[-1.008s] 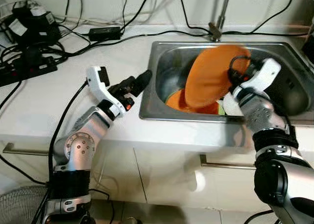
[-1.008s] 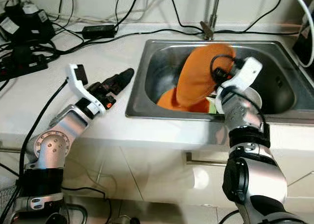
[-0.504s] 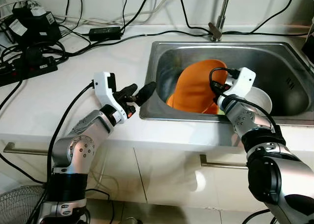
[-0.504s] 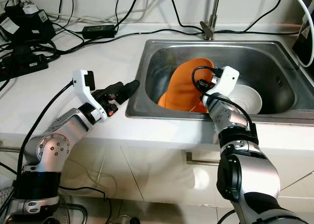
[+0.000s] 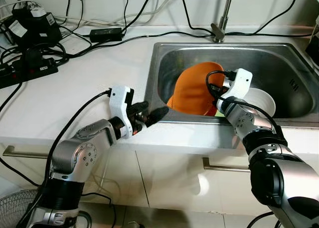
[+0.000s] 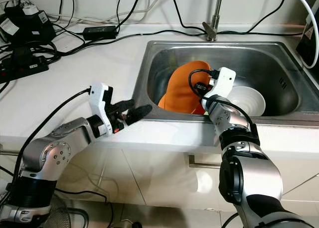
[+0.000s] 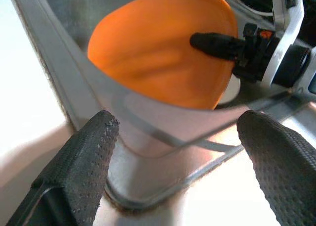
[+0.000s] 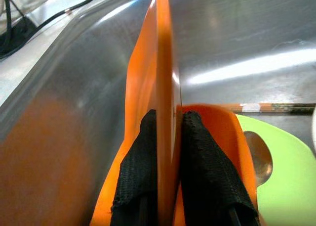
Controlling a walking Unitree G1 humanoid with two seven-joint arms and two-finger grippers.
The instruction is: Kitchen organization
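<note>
Steel sink [image 5: 279, 58], right gripper [image 8: 170, 152] pinching orange plate [image 5: 197, 86]

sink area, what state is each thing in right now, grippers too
orange plate: held on edge, tilted, inside the sink
right gripper: fingers shut on the plate rim
left gripper: fingers open, empty, at the sink's front left edge
white bowl: upright in the sink
sink: no water visible

White countertop [image 5: 75, 73] with steel sink [image 5: 279, 56], black cables [image 5: 65, 43], power strip [image 5: 22, 71].
</note>
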